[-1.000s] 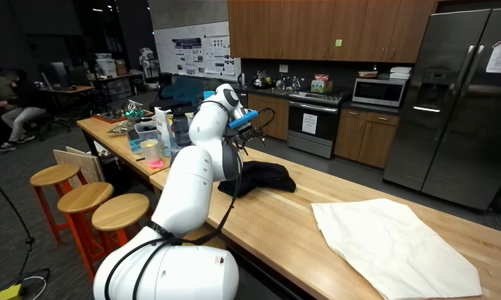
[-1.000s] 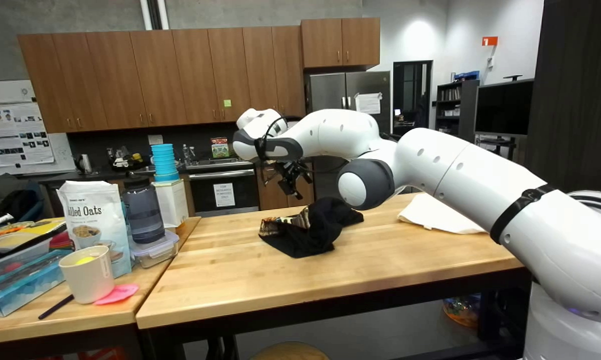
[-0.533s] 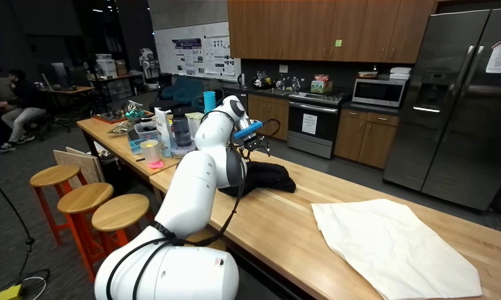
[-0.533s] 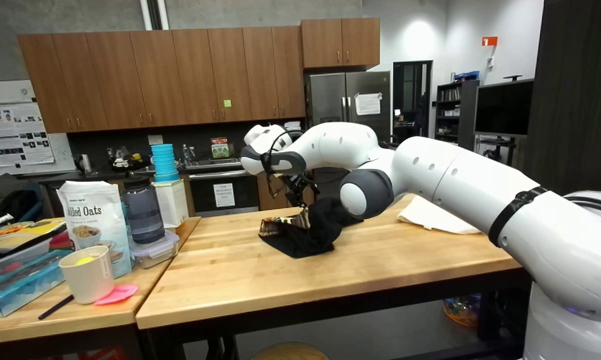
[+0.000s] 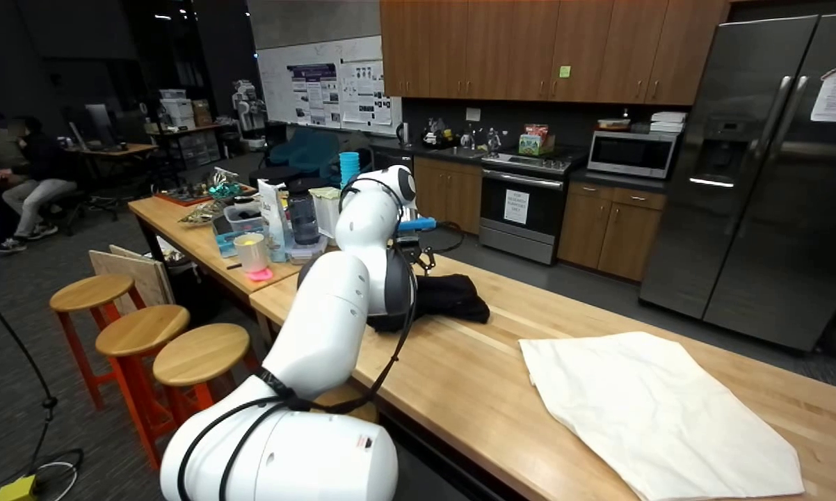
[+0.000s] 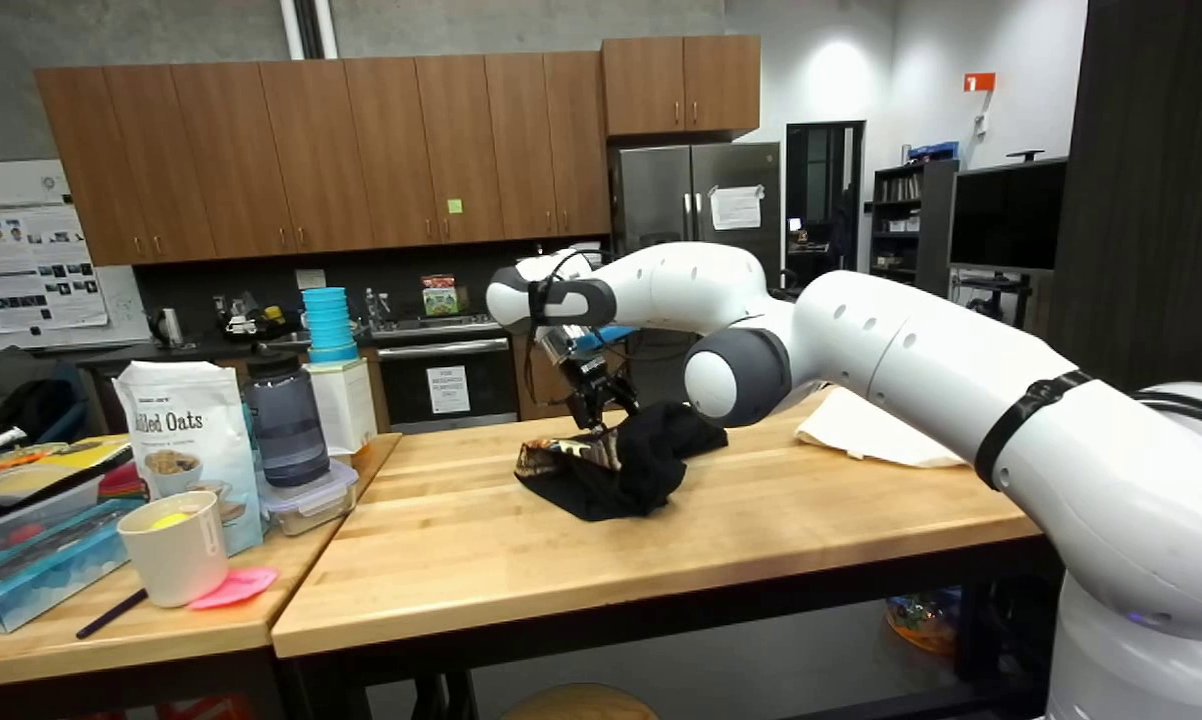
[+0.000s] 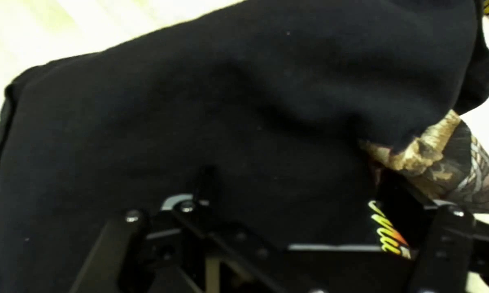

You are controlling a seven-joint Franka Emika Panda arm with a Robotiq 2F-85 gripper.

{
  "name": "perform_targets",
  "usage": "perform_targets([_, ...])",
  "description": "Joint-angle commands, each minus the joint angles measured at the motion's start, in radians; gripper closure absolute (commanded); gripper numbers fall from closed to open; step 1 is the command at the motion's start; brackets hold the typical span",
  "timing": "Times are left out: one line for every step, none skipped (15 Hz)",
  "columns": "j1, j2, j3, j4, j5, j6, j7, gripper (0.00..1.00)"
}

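- Hand (image 6: 611, 412), black with two jointed fingers, points down toward the work, its jaws spread wide apart.
- Right beneath it lies a crumpled black fabric garment (image 6: 651, 465) with a coloured print along one part, bunched on a pale wooden tabletop (image 6: 461, 540).
- In the wrist view the fingers stand over the garment, with its dark cloth filling the gap between them; whether the tips touch the fabric, I cannot tell.
- Yellow-and-orange lettering (image 7: 387, 230) on the cloth shows close beside the finger at the right of that view, and a tan-and-gold patterned patch (image 7: 419, 158) lies just past the same finger.
- In an exterior view the white robot arm (image 5: 310, 327) hides part of the garment, and the hand shows at the garment's upper edge.
- Well apart from both, a cream-white cloth (image 5: 661, 410) lies spread on the same tabletop.
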Motion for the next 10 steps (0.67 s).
perform_targets([-0.045,-0.033,0.086,-0.023,0.117,-0.084,0.017,0.00])
perform_targets([-0.056,-0.032,0.107,-0.024,0.150,-0.106,0.021,0.00])
perform_targets([-0.065,-0.030,0.130,-0.024,0.186,-0.128,0.027,0.00])
perform_targets([-0.077,-0.028,0.150,-0.023,0.220,-0.147,0.029,0.00])
perform_targets([-0.088,-0.025,0.172,-0.020,0.257,-0.165,0.033,0.00])
perform_targets([-0.096,-0.023,0.191,-0.016,0.288,-0.174,0.035,0.00])
perform_targets([-0.106,-0.023,0.209,-0.011,0.320,-0.178,0.038,0.00])
perform_targets([-0.112,-0.022,0.226,-0.009,0.351,-0.176,0.046,0.00])
perform_targets([-0.119,-0.026,0.239,-0.006,0.375,-0.173,0.047,0.00])
perform_targets([-0.119,-0.031,0.242,-0.009,0.383,-0.155,0.042,0.00])
